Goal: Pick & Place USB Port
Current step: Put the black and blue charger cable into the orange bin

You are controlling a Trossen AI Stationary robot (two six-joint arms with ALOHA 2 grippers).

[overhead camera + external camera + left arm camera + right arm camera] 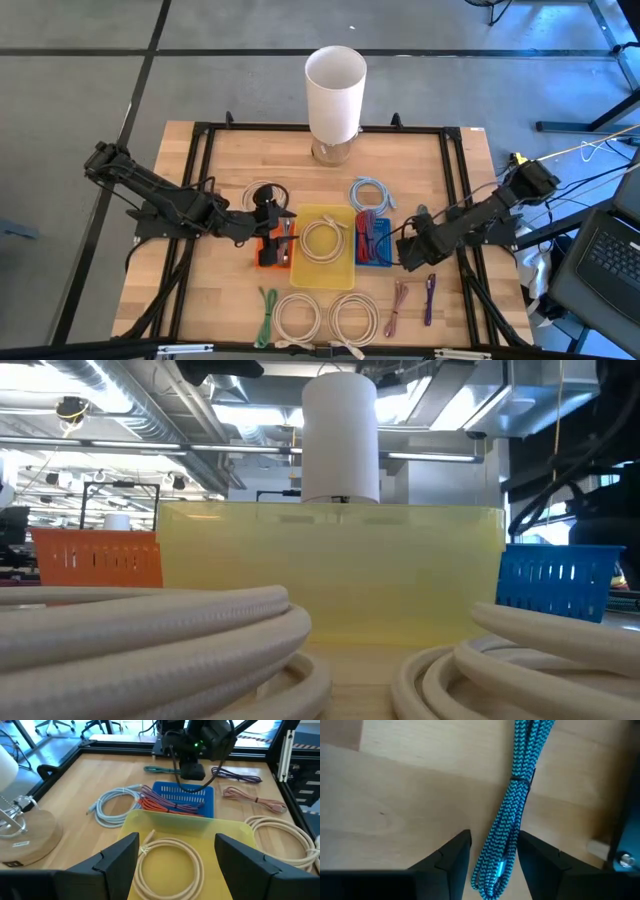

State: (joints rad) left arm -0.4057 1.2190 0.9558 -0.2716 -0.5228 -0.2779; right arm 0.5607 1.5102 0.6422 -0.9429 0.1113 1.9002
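A teal braided cable [512,807], bundled with a tie, lies along the bare wood. My right gripper [495,857] points down over its looped end, fingers narrowly apart with the bundle between them. In the high view my right gripper [408,252] sits just right of the blue bin [375,258] and hides the cable. My left gripper [283,238] hovers open over the orange bin [268,255], beside the yellow bin [325,275]. Its wrist view shows the gripper [172,865] above a cream coil [170,862] in the yellow bin. My right gripper has the teal cable bundle near its looped end [492,870] between the two fingers. It comes from above, pointing down, with the fingers on either side of the strands. The rest of the bundle [522,765] lies flat on the table.
A white cylinder [335,85] on a wooden base stands at the far edge. Loose on the table are a light-blue coil [372,193], three cream coils [300,318], and green [267,315], pink [398,305] and purple [430,298] cables. The blue bin holds red and purple cables.
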